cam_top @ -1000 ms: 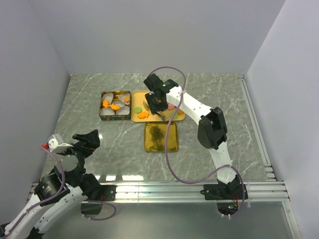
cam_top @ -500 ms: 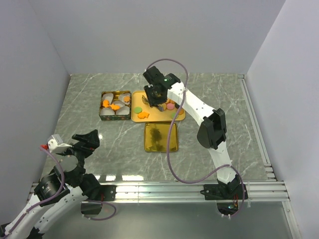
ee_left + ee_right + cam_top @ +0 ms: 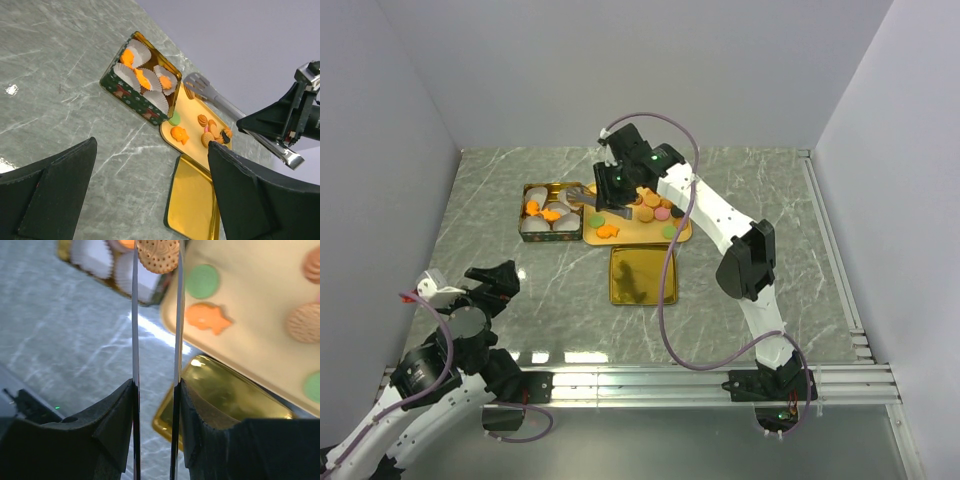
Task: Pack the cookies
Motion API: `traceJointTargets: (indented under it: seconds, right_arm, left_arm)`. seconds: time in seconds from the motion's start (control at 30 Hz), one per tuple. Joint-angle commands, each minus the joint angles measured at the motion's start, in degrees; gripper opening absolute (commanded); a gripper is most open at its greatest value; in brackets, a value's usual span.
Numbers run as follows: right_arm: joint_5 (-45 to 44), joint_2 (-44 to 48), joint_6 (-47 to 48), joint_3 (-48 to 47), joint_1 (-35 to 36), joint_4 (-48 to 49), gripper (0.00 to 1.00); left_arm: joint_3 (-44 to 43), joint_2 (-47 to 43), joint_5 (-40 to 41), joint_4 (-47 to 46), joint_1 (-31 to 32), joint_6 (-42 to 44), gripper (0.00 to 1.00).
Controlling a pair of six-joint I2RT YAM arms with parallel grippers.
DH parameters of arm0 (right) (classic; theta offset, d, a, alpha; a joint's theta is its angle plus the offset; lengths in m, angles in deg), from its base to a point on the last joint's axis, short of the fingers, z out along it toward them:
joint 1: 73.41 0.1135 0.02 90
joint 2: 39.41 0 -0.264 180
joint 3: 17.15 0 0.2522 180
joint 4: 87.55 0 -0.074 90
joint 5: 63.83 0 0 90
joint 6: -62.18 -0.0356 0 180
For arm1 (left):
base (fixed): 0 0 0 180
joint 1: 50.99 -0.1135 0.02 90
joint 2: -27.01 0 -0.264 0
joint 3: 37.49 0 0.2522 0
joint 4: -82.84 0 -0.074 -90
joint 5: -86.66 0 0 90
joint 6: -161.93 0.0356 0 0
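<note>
My right gripper (image 3: 617, 184) is shut on metal tongs (image 3: 178, 315), whose tips pinch a round tan cookie (image 3: 158, 254). The tips hang over the right edge of the green tin (image 3: 552, 212) lined with white paper cups, some holding orange cookies. More cookies lie on the gold tray (image 3: 630, 234): a green round (image 3: 202, 281), an orange fish (image 3: 209, 317) and tan rounds (image 3: 305, 322). The left wrist view shows the tin (image 3: 142, 85), the tongs (image 3: 225, 102) and the tray (image 3: 192, 117). My left gripper (image 3: 490, 285) is open and empty, raised at the front left.
A second, bare gold tray or lid (image 3: 642, 275) lies just in front of the cookie tray, also in the right wrist view (image 3: 225, 400). Grey walls close in the marble table on three sides.
My right gripper has swung left from over the cookie tray towards the tin, carrying the tongs and the tan cookie. The left arm has barely moved.
</note>
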Motion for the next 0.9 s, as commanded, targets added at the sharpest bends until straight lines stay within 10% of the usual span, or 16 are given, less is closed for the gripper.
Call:
traceJointTargets:
  seconds: [0.0,0.87]
  right_arm:
    - [8.31,2.88,-2.68,-1.91,1.45,5.59,0.44]
    - [11.41,-6.96,-6.99,-4.64,5.85,14.55,0.45]
  left_arm:
    - [-2.18,1.62,1.48,0.79,0.24,-1.23,0.99]
    - [-1.92,1.18,0.60,0.44,1.03,-1.23,0.99]
